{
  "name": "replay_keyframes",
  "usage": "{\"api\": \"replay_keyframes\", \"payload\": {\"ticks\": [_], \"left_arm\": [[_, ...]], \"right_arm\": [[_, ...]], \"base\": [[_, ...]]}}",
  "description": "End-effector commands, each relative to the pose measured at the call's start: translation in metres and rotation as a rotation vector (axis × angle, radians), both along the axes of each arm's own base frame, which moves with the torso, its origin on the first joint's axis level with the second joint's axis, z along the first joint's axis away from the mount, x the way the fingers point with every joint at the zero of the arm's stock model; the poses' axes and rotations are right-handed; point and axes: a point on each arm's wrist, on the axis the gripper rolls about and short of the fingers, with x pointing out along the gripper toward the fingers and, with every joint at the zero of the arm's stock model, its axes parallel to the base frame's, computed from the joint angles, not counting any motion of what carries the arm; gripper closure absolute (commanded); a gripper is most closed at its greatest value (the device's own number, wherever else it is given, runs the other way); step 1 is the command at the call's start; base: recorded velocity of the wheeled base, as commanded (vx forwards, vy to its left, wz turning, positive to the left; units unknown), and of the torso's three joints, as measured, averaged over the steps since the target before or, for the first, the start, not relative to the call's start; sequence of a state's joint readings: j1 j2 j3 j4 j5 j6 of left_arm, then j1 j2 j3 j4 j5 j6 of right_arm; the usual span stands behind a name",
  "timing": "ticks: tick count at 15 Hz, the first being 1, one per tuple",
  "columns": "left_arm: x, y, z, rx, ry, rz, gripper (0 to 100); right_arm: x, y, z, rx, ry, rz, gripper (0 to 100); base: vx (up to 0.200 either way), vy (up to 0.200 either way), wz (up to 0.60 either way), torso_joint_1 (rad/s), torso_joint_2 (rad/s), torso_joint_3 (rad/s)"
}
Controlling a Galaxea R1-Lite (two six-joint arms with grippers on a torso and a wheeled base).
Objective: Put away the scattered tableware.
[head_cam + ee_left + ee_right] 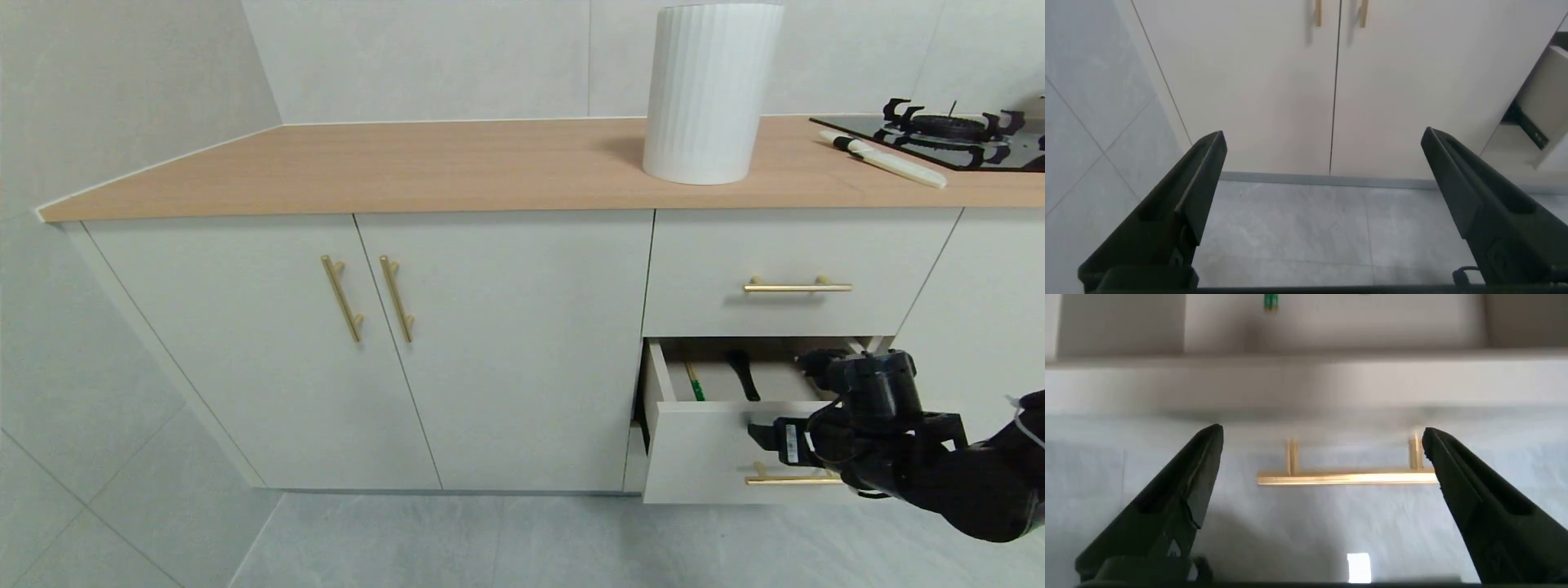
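Head view: a smooth wood-grain countertop (408, 167) carries one ribbed white cylinder (707, 90) at 1 o'clock. One pale knife (886, 160) lies at 2 o'clock beside a black hob (951, 131). At 4 o'clock the middle drawer (702, 457) of three stands open, holding a black utensil (741, 371) and a green-tipped stick (695, 381). The right gripper (784, 449) hangs before it.

Left wrist view: the left gripper (1323, 147) is spread wide over grey floor tiles (1290, 229).

Right wrist view: the right gripper (1323, 449) gapes wide, with the slim brass handle (1347, 478) ahead between its fingers.

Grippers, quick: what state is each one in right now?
Left gripper: open, holding nothing, facing the cabinet doors.
Right gripper: open, holding nothing, in front of the drawer handle.
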State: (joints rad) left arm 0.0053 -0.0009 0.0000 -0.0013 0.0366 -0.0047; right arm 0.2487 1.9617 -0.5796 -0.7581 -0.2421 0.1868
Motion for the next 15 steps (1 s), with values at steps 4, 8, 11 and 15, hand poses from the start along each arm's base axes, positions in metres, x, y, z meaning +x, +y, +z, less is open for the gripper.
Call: {"api": "replay_keyframes", "payload": {"ticks": [4, 8, 11, 15], "left_arm": [[0.000, 0.000, 0.000, 0.000, 0.001, 0.001, 0], [0.000, 0.000, 0.000, -0.001, 0.001, 0.003, 0], [0.000, 0.000, 0.000, 0.000, 0.001, 0.001, 0], [0.000, 0.000, 0.000, 0.000, 0.001, 0.001, 0]], "right_arm": [[0.024, -0.020, -0.029, 0.012, -0.064, -0.078, 0], [0.041, -0.018, -0.050, 0.037, -0.186, -0.082, 0], [0.052, -0.016, -0.060, 0.051, -0.255, -0.083, 0], [0.070, -0.019, -0.066, 0.048, -0.340, -0.140, 0]], "base": [[0.000, 0.000, 0.00, 0.000, 0.00, 0.000], [0.000, 0.000, 0.00, 0.000, 0.00, 0.000], [0.000, 0.000, 0.00, 0.000, 0.00, 0.000], [0.000, 0.000, 0.00, 0.000, 0.00, 0.000]]}}
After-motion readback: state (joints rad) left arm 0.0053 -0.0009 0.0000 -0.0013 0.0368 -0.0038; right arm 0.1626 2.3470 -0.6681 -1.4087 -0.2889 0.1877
